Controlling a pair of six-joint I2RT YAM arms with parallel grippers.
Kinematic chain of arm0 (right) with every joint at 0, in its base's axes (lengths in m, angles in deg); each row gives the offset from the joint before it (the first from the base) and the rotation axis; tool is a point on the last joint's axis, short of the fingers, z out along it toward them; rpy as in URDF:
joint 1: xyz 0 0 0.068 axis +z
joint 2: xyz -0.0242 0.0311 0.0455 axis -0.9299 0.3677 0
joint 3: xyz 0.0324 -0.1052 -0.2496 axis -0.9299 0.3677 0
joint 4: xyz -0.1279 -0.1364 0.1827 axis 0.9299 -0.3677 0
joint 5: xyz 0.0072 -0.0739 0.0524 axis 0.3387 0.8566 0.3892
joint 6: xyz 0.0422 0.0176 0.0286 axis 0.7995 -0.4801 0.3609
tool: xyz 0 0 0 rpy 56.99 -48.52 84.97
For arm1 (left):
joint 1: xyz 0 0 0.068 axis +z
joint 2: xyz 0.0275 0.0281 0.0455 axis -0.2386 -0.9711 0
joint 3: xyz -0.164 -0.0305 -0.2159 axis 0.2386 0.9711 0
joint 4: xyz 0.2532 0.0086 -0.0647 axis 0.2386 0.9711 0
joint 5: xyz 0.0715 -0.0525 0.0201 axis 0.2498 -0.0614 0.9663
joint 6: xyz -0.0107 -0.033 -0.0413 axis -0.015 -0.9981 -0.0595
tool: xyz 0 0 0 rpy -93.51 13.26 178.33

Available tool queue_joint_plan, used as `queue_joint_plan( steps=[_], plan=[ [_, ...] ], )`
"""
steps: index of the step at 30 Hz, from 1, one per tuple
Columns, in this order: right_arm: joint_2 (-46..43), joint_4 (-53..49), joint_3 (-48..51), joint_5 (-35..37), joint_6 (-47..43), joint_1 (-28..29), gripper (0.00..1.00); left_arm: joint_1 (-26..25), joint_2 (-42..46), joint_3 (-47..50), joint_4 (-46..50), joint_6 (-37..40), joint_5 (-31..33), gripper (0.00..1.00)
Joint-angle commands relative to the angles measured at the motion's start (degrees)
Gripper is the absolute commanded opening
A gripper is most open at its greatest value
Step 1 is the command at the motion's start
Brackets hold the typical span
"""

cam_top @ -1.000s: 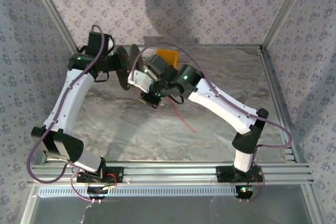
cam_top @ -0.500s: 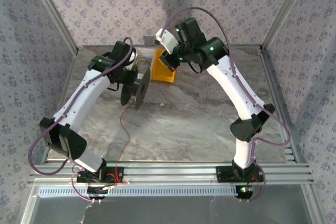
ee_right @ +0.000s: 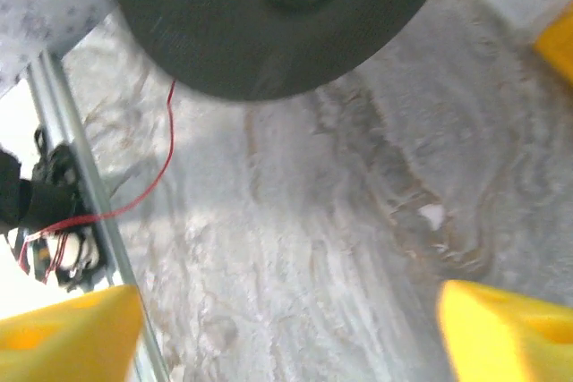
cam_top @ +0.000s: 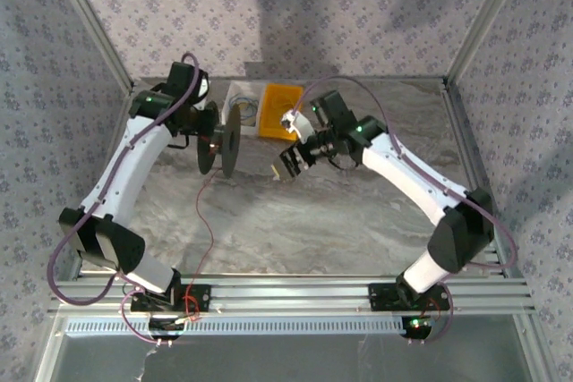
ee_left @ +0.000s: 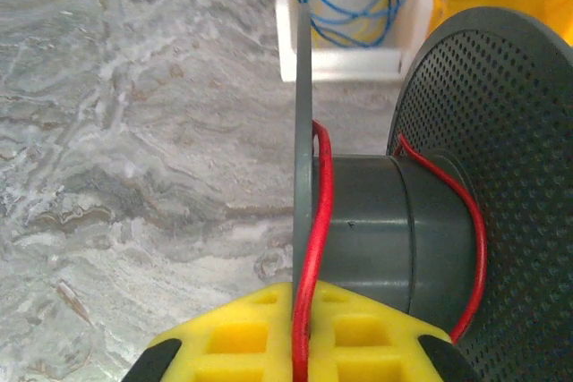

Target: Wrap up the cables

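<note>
1. Grey, stone-look worktop (cam_top: 358, 221) sits inside walls with a small flower print.
2. At the far edge is a white tray (ee_left: 340, 64) with blue and yellow wires in it. A yellow box (cam_top: 280, 123) stands just beside it.
3. The dark grey spool (cam_top: 221, 140) is near the far left corner of the worktop, just in front of the white tray.
4. The left claw (ee_left: 300, 351) is closed on the thin rim of one of the spool's round plates. The red wire (ee_left: 315, 239) runs between its yellow pads too.
5. The right claw (cam_top: 286, 165) is wide open and holds nothing. It is near the far middle of the worktop, facing the flat side of the spool, and it does not touch the spool.
6. The job looks like it has only just begun. Only one or two loops of red wire lie on the spool's middle part.
7. Most of the red wire is loose. It drops from the spool and runs in a wavy line to the near edge, by the foot of the left arm. All of that is left to wind on.
8. The spool's round plates stand upright, so its middle part lies flat and points from left to right.
9. The loose red wire runs the other way, long and thin, from the far side to the near edge.
10. The spool hangs clear of the worktop.
</note>
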Motion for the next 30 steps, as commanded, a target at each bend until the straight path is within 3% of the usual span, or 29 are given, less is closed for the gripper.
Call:
queue_joint_plan(
  steps=[1,6,11,17,30],
  plan=[
    [-4.6,7.5,5.0,-2.3,9.1,5.5,1.0,1.6,0.7,-3.8,-8.5,-6.6,-5.1,0.0],
    [-2.9,13.6,8.9,-1.7,15.3,9.4,1.0,2.2,-2.3,-10.3,-10.8,-10.6,-11.4,0.0],
    [2.4,13.7,6.4,2.7,18.4,12.6,1.0,2.3,-3.5,-12.7,-11.0,-11.4,-9.9,0.0],
    [6.7,16.1,6.3,6.6,22.0,12.1,1.0,2.4,-3.0,-10.1,-13.1,-12.2,-7.0,0.0],
    [21.0,18.9,-1.2,4.5,32.0,16.8,0.99,3.1,-3.8,-10.2,-15.1,-13.3,-4.9,0.0]
  ],
)
